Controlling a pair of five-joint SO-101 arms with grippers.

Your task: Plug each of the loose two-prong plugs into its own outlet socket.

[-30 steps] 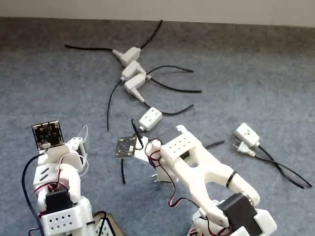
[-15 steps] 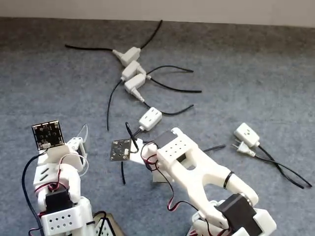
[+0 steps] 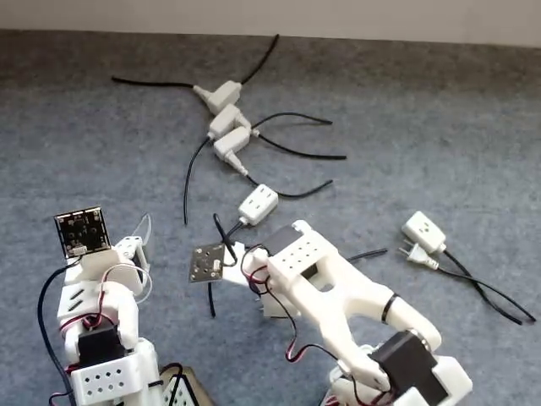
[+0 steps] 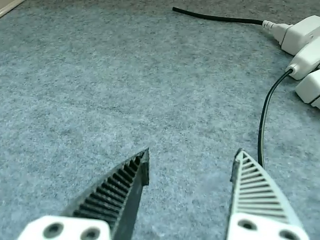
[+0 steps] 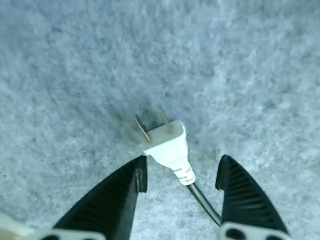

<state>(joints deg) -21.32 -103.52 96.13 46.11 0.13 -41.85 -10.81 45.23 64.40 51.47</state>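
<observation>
The white outlets (image 4: 302,35) are cut off at the left wrist view's edge

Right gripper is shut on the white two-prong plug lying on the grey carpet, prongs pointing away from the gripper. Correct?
Not shut. The right wrist view shows the right gripper open, its jaws either side of the white two-prong plug, which lies on the grey carpet with prongs pointing away from the gripper.

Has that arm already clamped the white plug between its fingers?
No. The right arm's fingers are spread open, and the two-prong plug lies on the carpet in the gap between them.
</observation>
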